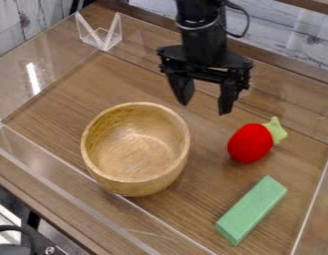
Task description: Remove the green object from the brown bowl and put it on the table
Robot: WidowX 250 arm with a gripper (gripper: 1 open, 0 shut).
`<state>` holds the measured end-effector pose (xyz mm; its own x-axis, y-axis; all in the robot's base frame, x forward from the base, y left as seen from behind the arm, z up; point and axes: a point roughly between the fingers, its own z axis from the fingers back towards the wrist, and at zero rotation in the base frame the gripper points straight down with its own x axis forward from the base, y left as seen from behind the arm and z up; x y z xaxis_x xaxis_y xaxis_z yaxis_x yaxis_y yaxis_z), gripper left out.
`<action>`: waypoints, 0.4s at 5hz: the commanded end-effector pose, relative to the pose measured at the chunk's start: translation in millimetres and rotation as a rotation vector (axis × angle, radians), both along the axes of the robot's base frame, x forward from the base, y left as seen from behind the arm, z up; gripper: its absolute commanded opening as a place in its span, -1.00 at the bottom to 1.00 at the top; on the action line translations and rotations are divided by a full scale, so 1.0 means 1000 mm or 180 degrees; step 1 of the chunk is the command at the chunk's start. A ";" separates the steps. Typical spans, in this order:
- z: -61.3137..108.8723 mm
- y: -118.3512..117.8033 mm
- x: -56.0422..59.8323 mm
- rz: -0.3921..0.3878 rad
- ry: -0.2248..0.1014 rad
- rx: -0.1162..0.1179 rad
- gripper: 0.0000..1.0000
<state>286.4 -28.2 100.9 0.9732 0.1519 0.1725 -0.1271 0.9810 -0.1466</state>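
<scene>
The green object (pixel 253 210) is a flat green block lying on the table (pixel 140 75) near its front right corner, outside the brown bowl (pixel 135 146). That round wooden bowl sits left of centre and holds nothing. My gripper (pixel 206 94) hangs above the table behind and to the right of the bowl, pointing down, open, with nothing between its dark fingers (pixel 182 88). It is well away from the green block.
A red strawberry-like toy (pixel 251 142) with a small green leaf lies right of the bowl, between gripper and green block. Clear acrylic walls (pixel 33 169) ring the tabletop. A small clear stand (pixel 99 32) sits at the back left.
</scene>
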 end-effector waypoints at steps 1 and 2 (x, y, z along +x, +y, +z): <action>0.020 0.000 0.009 -0.0157 -0.0132 0.0032 1.00; 0.026 0.000 0.009 -0.0323 -0.0101 0.0055 1.00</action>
<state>287.3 -28.7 112.7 0.9866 0.0559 0.1535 -0.0355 0.9906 -0.1323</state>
